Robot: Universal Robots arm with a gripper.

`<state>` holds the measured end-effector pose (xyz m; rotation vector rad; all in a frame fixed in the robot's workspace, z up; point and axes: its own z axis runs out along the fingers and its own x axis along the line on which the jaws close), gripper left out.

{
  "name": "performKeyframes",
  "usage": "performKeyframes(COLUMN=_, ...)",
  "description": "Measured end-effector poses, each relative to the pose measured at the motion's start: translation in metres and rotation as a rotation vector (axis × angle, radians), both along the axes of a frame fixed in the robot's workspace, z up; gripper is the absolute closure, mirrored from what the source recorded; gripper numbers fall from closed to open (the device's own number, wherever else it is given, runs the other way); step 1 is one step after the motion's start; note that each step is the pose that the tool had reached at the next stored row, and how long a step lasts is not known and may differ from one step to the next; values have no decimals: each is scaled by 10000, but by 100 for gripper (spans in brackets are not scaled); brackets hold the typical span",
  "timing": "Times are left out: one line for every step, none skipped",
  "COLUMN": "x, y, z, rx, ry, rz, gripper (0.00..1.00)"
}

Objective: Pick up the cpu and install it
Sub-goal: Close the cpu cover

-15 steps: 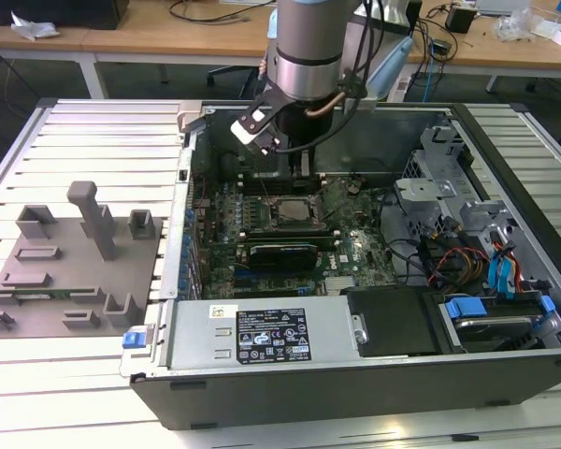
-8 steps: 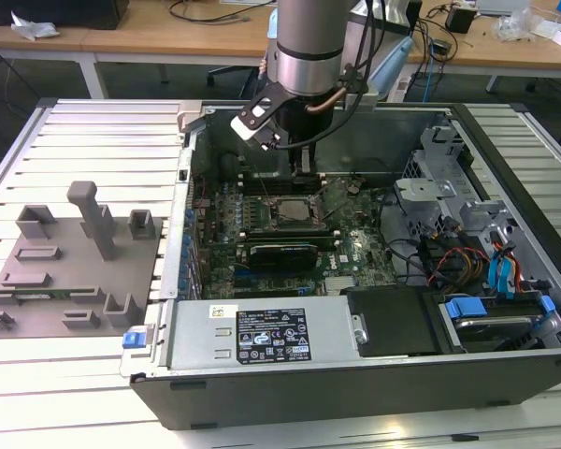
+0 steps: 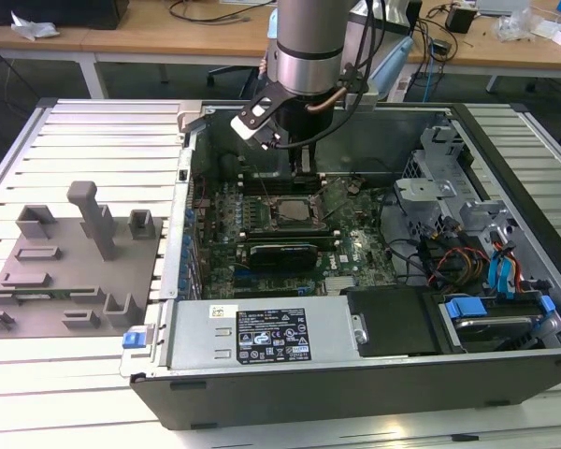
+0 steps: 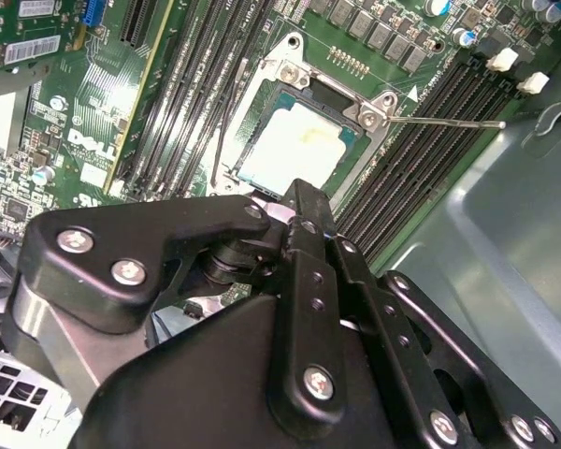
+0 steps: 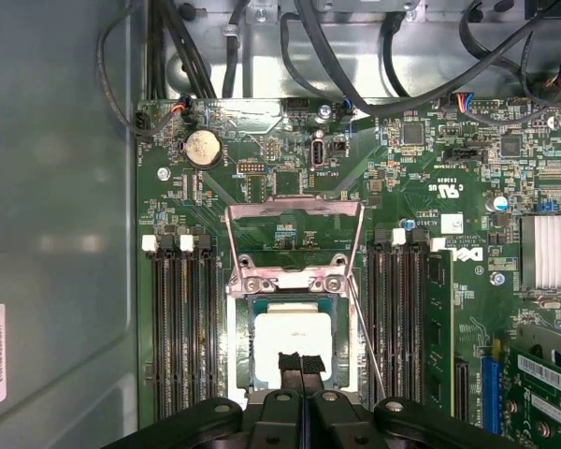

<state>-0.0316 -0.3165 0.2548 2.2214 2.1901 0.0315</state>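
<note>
First wrist view: the cpu (image 5: 294,339), a thin flat square chip with a pale silvery top, lies flat inside the dark square socket frame (image 5: 240,348), level with it and not tilted. The black two-fingered tool (image 5: 300,363) hangs directly over the socket's near edge. Its fingertips are pinched together with nothing visible between them, so it is clenched on nothing. Whether they touch the chip's top I cannot tell.

Just beyond the socket, the silvery hinged metal bracket (image 5: 290,278) stands swung open, and the thin wire lever (image 5: 366,346) beside the socket is unlatched. Black memory slots (image 5: 178,327) flank the socket on the green motherboard (image 5: 262,140).

Picking up and seating look done. With the bracket not yet closed, the install seems unfinished.
</note>
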Motion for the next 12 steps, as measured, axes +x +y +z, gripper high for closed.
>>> performKeyframes(x=0, y=0, z=0, rx=0, ry=0, rz=0, gripper=89)
performKeyframes(x=0, y=0, z=1, rx=-1, ry=1, rz=1, gripper=89)
performKeyframes(x=0, y=0, z=3, rx=-2, ry=1, rz=1, gripper=89)
performKeyframes(x=0, y=0, z=16, rx=-3, ry=2, rz=1, gripper=89)
performKeyframes(x=0, y=0, z=26, rx=1, ry=0, rz=0, gripper=89)
performKeyframes(x=0, y=0, z=37, rx=0, ry=0, rz=0, gripper=89)
performKeyframes(x=0, y=0, z=49, rx=0, ry=0, rz=0, gripper=89)
performKeyframes(x=0, y=0, z=66, rx=0, ry=0, rz=0, gripper=89)
performKeyframes(x=0, y=0, z=84, rx=0, ry=0, rz=0, gripper=89)
performKeyframes(x=0, y=0, z=104, rx=0, ry=1, rz=0, gripper=89)
performKeyframes(x=0, y=0, z=161, rx=0, ry=0, rz=0, gripper=89)
performKeyframes(x=0, y=0, z=187, rx=0, ry=0, rz=0, gripper=89)
